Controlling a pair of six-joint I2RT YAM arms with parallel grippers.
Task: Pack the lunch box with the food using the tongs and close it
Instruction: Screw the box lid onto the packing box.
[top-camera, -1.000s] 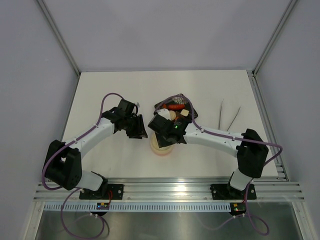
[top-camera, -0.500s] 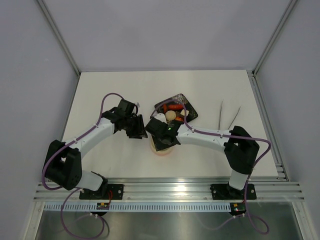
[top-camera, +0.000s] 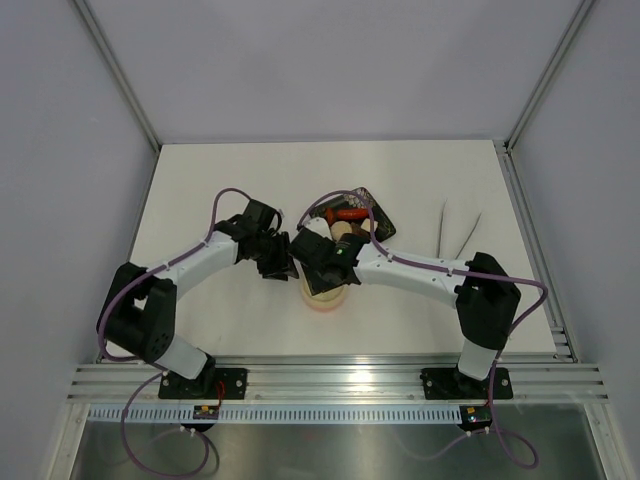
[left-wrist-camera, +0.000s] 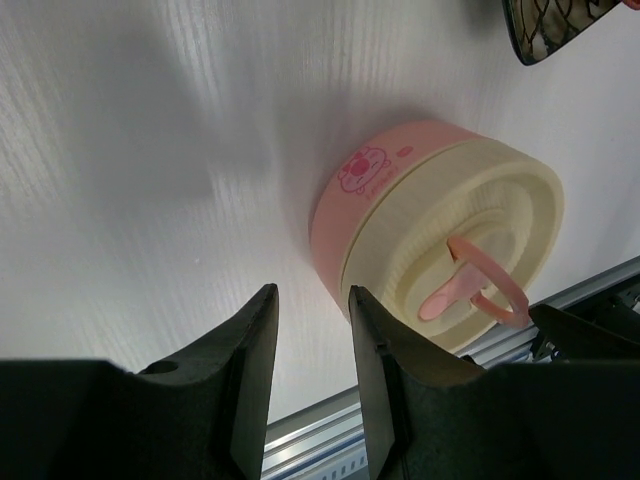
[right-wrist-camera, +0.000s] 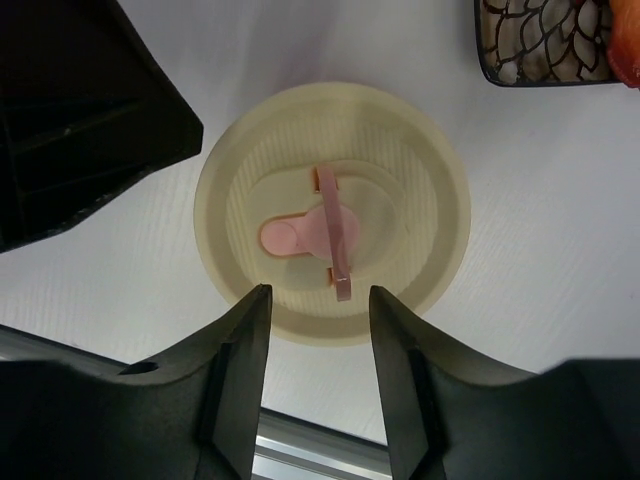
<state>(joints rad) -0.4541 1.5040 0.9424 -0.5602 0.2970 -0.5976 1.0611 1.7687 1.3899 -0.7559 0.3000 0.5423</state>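
Progress stood near the very start, judging by how things lay. On the desk (top-camera: 200, 180) both arms reached in toward the middle. The left gripper (left-wrist-camera: 312, 295) hung low just beside the lunch box (left-wrist-camera: 400, 200), its jaws partly apart with only bare desk showing between them, so it held nothing. The right gripper (right-wrist-camera: 320, 292) hovered directly above the box, its fingers (right-wrist-camera: 240, 340) spread somewhat wider; the wrist view showed them on either side of the box's near edge, with no sign that they had closed on anything. The black tray (top-camera: 383, 225) sat just beyond the lunch box, and the food (top-camera: 348, 220) lay on it, a red sausage (top-camera: 350, 213) and a pale ball (top-camera: 343, 230) among the pieces that could be made out. The lunch box itself sat near the desk's centre with its cream lid (right-wrist-camera: 400, 160) seated on the pink base, the small pink handle (right-wrist-camera: 335, 235) standing up in the middle. The tongs (top-camera: 443, 228) lay well apart on the right side of the desk, untouched by either gripper. None of the packing looked done. The lid would have to come off, the tongs be picked up, each piece carried across from the tray, and the lid put back on.
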